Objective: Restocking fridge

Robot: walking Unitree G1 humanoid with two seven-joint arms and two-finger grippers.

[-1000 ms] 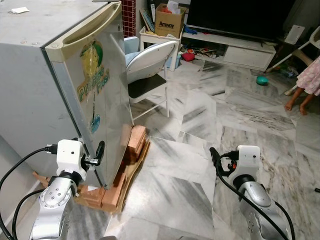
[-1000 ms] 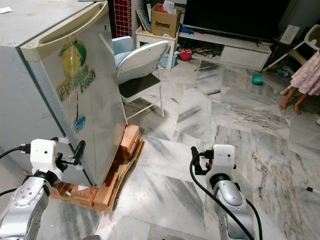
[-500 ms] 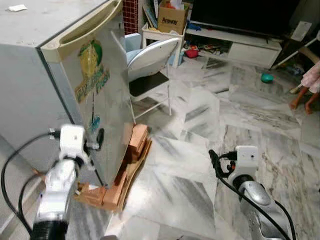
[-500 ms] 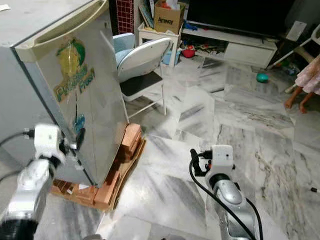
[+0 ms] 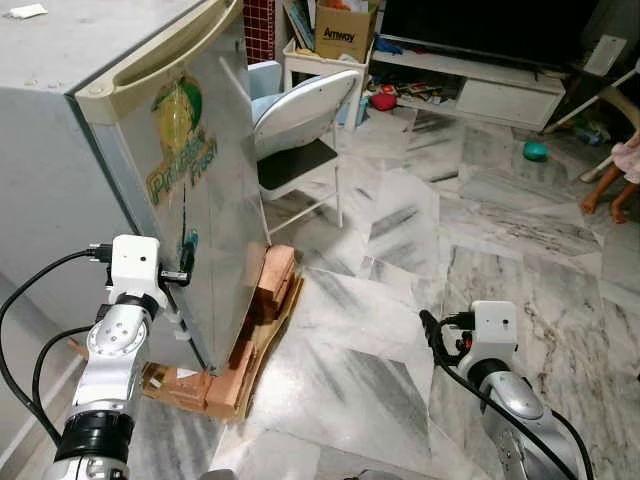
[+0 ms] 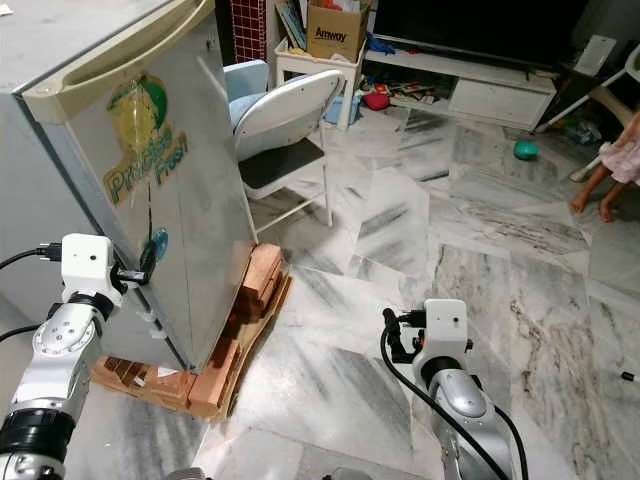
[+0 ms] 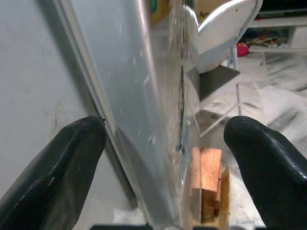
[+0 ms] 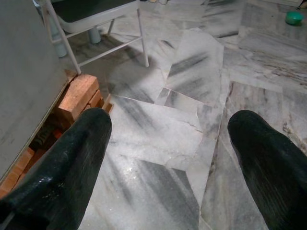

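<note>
Grey-veined marble floor surrounds your work area, with a folding chair and a TV cabinet beyond. You face the fridge, door closed, standing on wooden blocks at your left. Your left gripper is at the door's edge, fingers spread wide, one on each side of the edge, gripping nothing. Your right gripper hangs low over bare floor, fingers wide apart and empty. You can see a person's legs at far right.
</note>
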